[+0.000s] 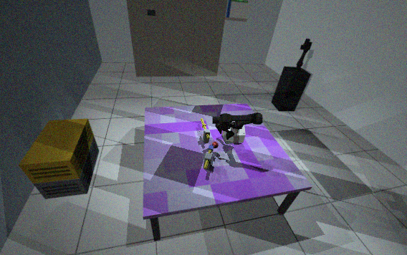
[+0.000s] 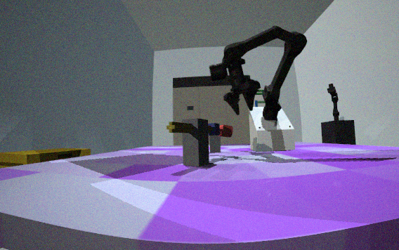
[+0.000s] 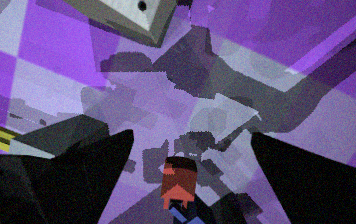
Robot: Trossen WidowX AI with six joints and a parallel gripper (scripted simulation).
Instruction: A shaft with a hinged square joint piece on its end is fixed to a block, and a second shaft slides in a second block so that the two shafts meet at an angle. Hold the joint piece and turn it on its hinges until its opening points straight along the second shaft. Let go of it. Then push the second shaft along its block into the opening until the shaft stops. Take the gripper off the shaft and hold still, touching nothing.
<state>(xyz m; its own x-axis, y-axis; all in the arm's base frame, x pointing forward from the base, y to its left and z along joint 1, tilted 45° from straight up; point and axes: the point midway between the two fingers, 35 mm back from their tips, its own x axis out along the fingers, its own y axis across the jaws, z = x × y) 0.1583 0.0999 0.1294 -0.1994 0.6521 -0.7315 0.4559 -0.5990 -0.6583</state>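
Note:
The red joint piece (image 1: 215, 144) (image 2: 225, 130) (image 3: 179, 180) sits on a blue hinge part (image 1: 211, 147) (image 2: 213, 129) at the end of the fixed shaft, held by the near grey block (image 2: 197, 142). It points off to the side, toward the robot base, not at the second shaft. The second, yellow shaft (image 1: 203, 123) (image 3: 5, 139) lies in the far grey block (image 2: 215, 144). My gripper (image 2: 244, 112) (image 3: 191, 136) is open and empty, above the joint piece and on its robot-base side. In the wrist view the joint piece shows low between the fingers, below them. The joint piece's opening is hard to make out.
The white robot base (image 1: 234, 135) (image 2: 272, 140) (image 3: 150, 22) stands beside the blocks on the purple patterned table (image 1: 179, 200) (image 2: 281, 218). The arm casts dark shadows over the table top. A yellow crate (image 1: 57, 147) stands on the floor left of the table.

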